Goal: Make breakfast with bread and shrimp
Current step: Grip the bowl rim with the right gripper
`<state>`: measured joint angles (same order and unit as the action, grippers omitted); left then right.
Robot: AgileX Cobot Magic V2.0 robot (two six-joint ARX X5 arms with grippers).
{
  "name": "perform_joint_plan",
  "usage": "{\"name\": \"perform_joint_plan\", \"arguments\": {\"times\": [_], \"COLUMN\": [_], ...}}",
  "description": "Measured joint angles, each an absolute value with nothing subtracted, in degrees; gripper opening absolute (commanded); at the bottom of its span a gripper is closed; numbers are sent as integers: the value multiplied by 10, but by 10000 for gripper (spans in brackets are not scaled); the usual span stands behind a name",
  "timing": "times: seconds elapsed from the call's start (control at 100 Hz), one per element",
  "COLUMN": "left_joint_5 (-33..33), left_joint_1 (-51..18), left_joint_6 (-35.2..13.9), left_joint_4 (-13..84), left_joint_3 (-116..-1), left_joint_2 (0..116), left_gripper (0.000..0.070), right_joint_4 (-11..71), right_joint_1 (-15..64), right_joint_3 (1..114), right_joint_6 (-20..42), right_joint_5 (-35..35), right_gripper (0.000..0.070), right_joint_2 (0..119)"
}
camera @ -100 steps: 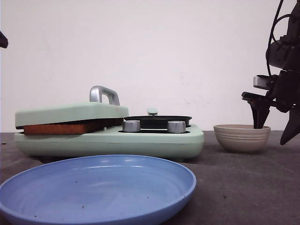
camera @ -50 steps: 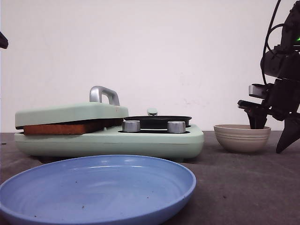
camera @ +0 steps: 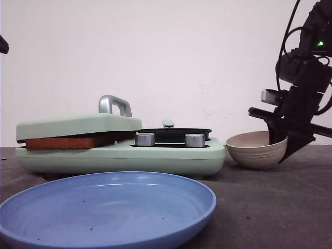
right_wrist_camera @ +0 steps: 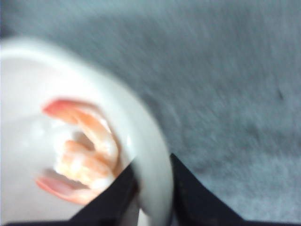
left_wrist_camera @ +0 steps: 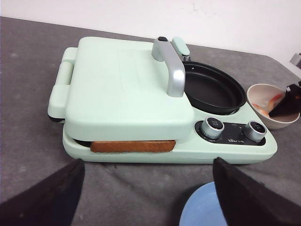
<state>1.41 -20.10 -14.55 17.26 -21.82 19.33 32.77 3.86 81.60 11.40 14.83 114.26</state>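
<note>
The bread shows only as an orange-brown crust edge (camera: 65, 142) under the shut lid of the mint-green breakfast maker (camera: 119, 155), and likewise in the left wrist view (left_wrist_camera: 132, 146). Several orange-pink shrimp (right_wrist_camera: 89, 141) lie in a beige bowl (camera: 254, 153), faintly visible in the left wrist view (left_wrist_camera: 272, 101). My right gripper (camera: 277, 145) is shut on the bowl's rim (right_wrist_camera: 153, 165), one finger inside and one outside. The bowl is tilted, next to the maker's right end. My left gripper (left_wrist_camera: 148, 197) is open and empty, in front of the maker.
A black round pan (camera: 174, 134) sits in the maker's right half, behind two silver knobs (camera: 195, 140). A large blue plate (camera: 104, 207) lies in front, near the table's front edge. A silver handle (camera: 115, 104) stands on the lid.
My right gripper closed on the bowl's rim and pulled it left toward the maker, tilting it. The left arm has not moved.
</note>
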Motion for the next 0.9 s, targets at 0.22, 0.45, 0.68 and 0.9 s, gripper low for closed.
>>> {"name": "perform_joint_plan", "arguments": {"times": [0.22, 0.45, 0.68, 0.9], "left_joint_5": [14, 14, 14, 14], "left_joint_1": [-201, -201, -201, -201], "left_joint_6": [-145, -145, -145, -145], "left_joint_4": [173, 173, 176, 178], "left_joint_3": [-218, -218, -218, -218], "left_joint_2": [193, 193, 193, 193], "left_gripper": [470, 470, 470, 470], "right_joint_4": [328, 326, 327, 338], "right_joint_1": [38, 37, 38, 38], "right_joint_3": [816, 816, 817, 821], "right_joint_6": [119, 124, 133, 133], "right_joint_5": [149, 159, 171, 171], "right_gripper": [0, 0, 0, 274], "right_joint_2": [1143, 1143, 1143, 1144]}}
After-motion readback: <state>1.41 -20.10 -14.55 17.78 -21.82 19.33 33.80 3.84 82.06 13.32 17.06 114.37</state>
